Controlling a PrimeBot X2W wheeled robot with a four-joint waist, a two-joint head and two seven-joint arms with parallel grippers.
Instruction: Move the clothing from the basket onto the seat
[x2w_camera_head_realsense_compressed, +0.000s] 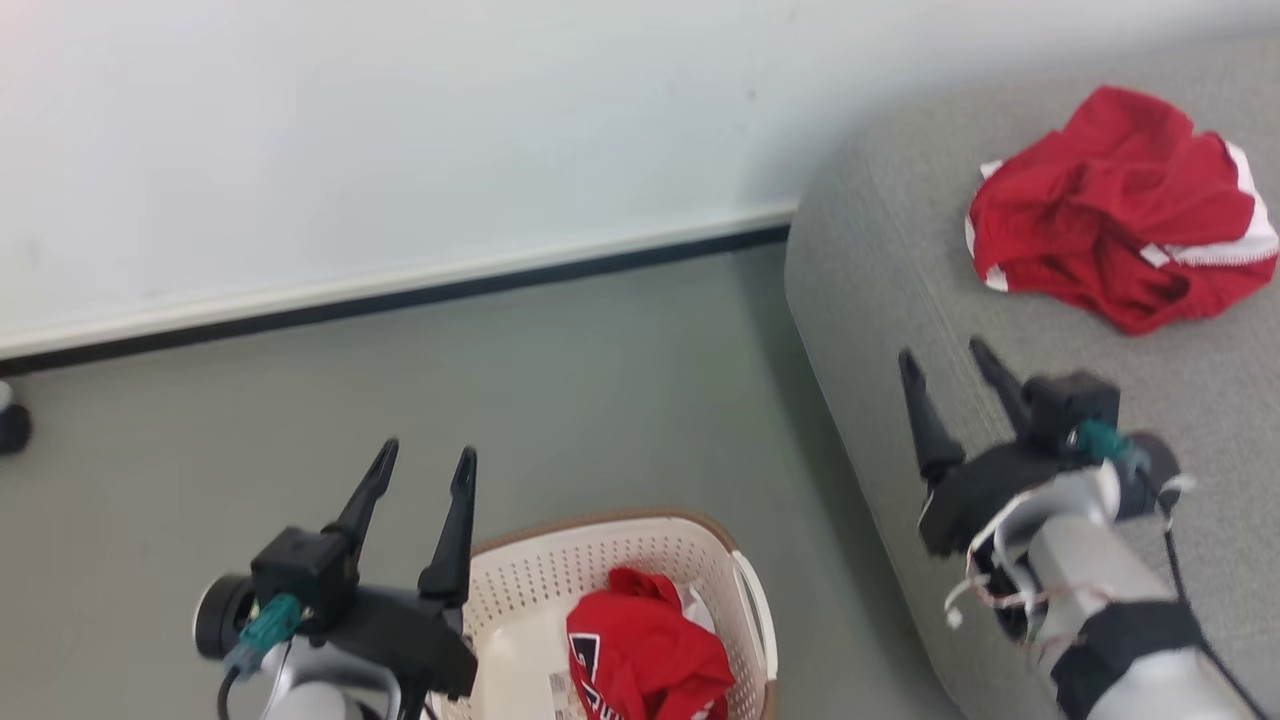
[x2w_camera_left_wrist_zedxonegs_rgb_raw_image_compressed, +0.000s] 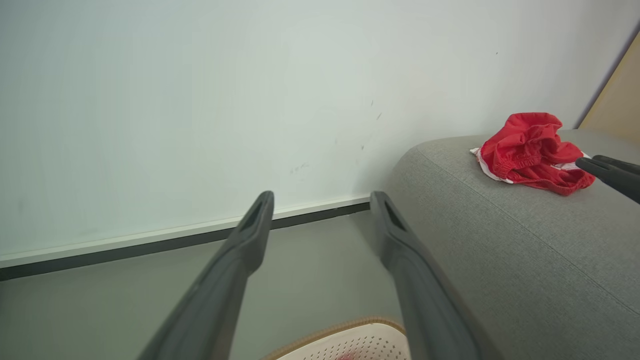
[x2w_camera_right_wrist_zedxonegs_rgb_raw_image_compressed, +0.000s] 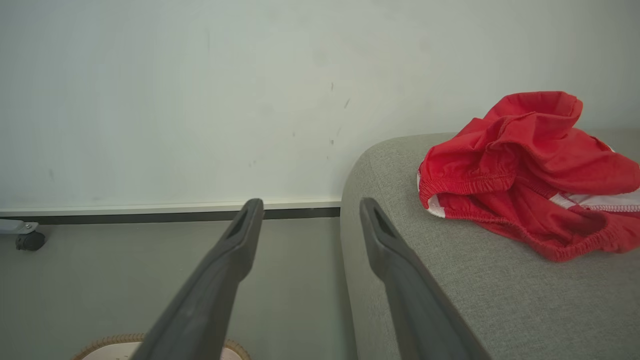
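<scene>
One red garment (x2w_camera_head_realsense_compressed: 1120, 205) lies on the seat (x2w_camera_head_realsense_compressed: 900, 300), right of the basket (x2w_camera_head_realsense_compressed: 600, 525); the lettered garment (x2w_camera_head_realsense_compressed: 645, 650) sits crumpled inside it. The left pincer (x2w_camera_head_realsense_compressed: 429, 450), just left of the basket, and the right pincer (x2w_camera_head_realsense_compressed: 940, 350), well right of it, both gape empty. The second fetch looks due, which calls for reaching into the basket and clamping that cloth.

Two pieces of clothing: one red garment (x2w_camera_head_realsense_compressed: 1120, 210) lies beyond the right gripper (x2w_camera_head_realsense_compressed: 945, 355), off to its right; a second red garment (x2w_camera_head_realsense_compressed: 645, 655) sits just right of the left gripper (x2w_camera_head_realsense_compressed: 428, 455), behind its fingertips. One basket (x2w_camera_head_realsense_compressed: 540, 570). One seat (x2w_camera_head_realsense_compressed: 880, 300). Two grippers, two fingers each. One black caster (x2w_camera_head_realsense_compressed: 12, 425), well left of the left gripper.
</scene>
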